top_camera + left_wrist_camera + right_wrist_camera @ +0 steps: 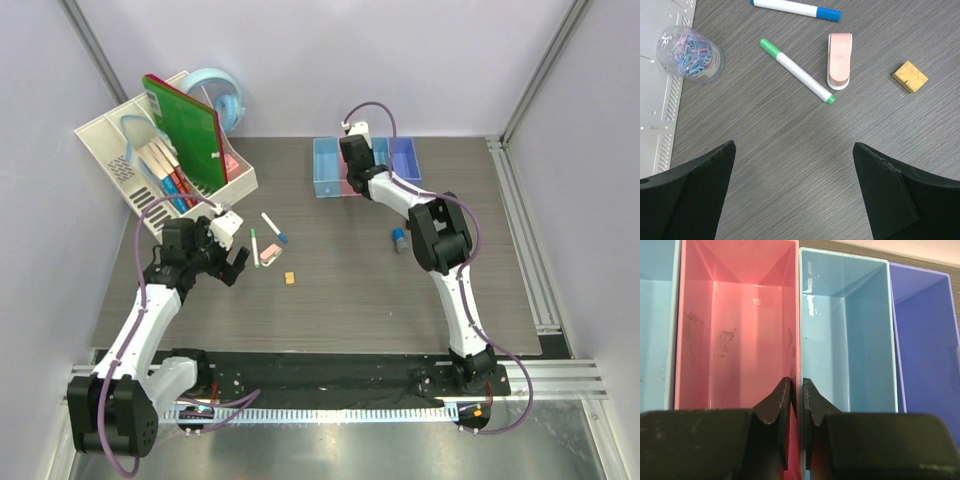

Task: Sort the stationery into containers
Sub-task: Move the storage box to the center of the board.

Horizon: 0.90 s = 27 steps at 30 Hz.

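The green-capped pen (254,243) (796,71), blue-capped pen (273,228) (795,7), pink stapler (270,254) (840,60) and orange block (289,278) (910,76) lie left of centre on the table. My left gripper (232,258) (794,145) is open and empty just beside the green pen. A blue-grey cylinder (399,239) lies by the right arm. The red-and-black cylinder is not in view. My right gripper (352,165) (796,382) is shut on the wall between the pink bin (735,325) and blue bin (847,330). The light-blue bin (330,168) and violet bin (925,340) flank them. All bins look empty.
A white slotted organizer (130,150) holding a green book (185,125) stands at the back left, with light-blue headphones behind it. A clear cup of paper clips (689,54) stands by the organizer. Metal rails (520,220) run along the right edge.
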Each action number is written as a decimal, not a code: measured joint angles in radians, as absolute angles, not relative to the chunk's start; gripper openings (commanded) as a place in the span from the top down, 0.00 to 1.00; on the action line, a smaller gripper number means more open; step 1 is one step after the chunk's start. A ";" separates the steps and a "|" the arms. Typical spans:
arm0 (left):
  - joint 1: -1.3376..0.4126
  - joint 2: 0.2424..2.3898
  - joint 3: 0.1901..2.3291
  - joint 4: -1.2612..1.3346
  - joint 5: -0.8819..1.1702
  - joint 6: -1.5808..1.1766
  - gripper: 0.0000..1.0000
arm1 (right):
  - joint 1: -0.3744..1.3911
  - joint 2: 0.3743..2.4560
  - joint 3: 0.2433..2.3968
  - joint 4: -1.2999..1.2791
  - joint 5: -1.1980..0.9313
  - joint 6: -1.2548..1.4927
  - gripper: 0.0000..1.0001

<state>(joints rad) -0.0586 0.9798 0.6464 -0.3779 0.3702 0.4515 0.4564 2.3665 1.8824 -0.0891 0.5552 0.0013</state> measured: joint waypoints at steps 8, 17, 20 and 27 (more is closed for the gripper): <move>-0.059 0.949 0.637 -0.410 0.355 0.452 0.00 | 0.505 2.370 1.883 -0.096 0.552 0.093 0.99; -0.059 0.929 0.637 -0.486 0.347 0.454 0.00 | 0.522 2.310 1.779 -0.060 0.556 0.233 0.99; -0.058 0.921 0.637 -0.501 0.342 0.454 0.00 | 0.533 2.289 1.747 -0.058 0.559 0.272 0.99; -0.059 0.917 0.637 -0.508 0.342 0.453 0.00 | 0.559 2.248 1.687 -0.063 0.563 0.319 0.99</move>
<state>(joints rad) -0.0586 0.9169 0.6373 -0.5083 0.3416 0.4534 0.5594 2.2482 1.6875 -0.0628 0.5629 0.3187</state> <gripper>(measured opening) 0.996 0.113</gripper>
